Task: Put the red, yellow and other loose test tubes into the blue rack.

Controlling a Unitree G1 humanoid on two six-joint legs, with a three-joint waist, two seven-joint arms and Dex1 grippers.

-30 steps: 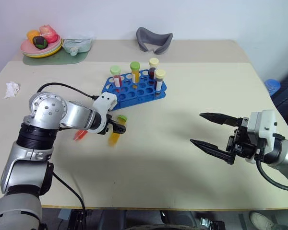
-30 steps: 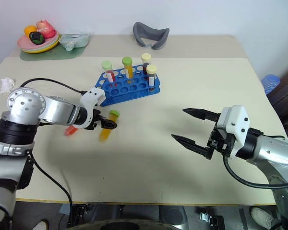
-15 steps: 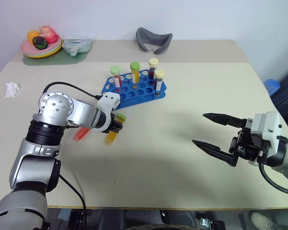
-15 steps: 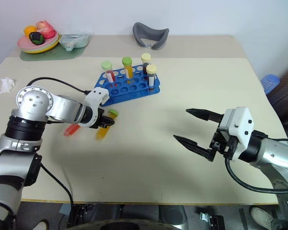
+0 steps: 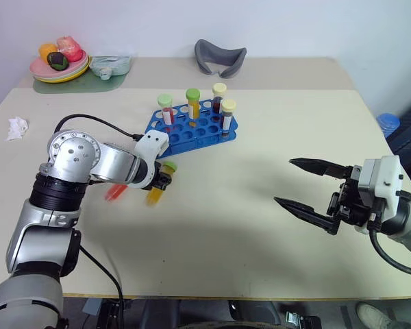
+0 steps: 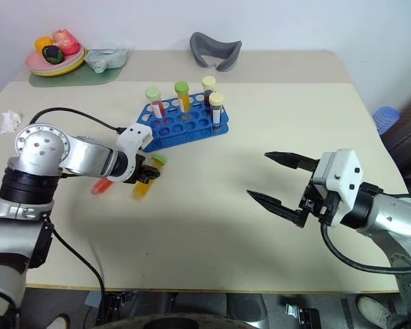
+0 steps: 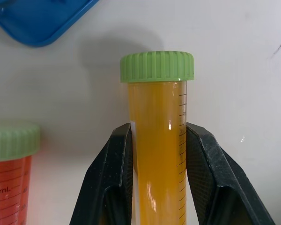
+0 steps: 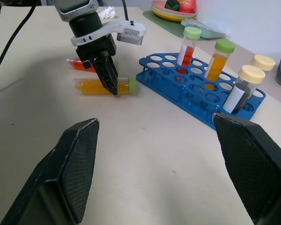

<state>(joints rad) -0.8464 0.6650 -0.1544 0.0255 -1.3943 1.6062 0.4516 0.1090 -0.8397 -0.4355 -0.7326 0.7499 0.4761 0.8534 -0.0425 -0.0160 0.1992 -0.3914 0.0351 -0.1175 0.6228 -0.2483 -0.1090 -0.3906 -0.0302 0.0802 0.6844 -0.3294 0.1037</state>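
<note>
- Yellow tube, green cap, lies on the tabletop just short of the blue rack; left gripper jaws clamped on its body.
- Red tube lies loose just beside it.
- Rack already holds 4 tubes upright.
- Step: grasp made, lift pending. Next: raise, turn the tube upright, lower into a free hole.
- Right gripper jaws wide, empty, well apart.

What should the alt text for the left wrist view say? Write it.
The left end effector is shut on a yellow test tube with a green cap. A red test tube lies beside it on the table, near the blue rack.
</note>
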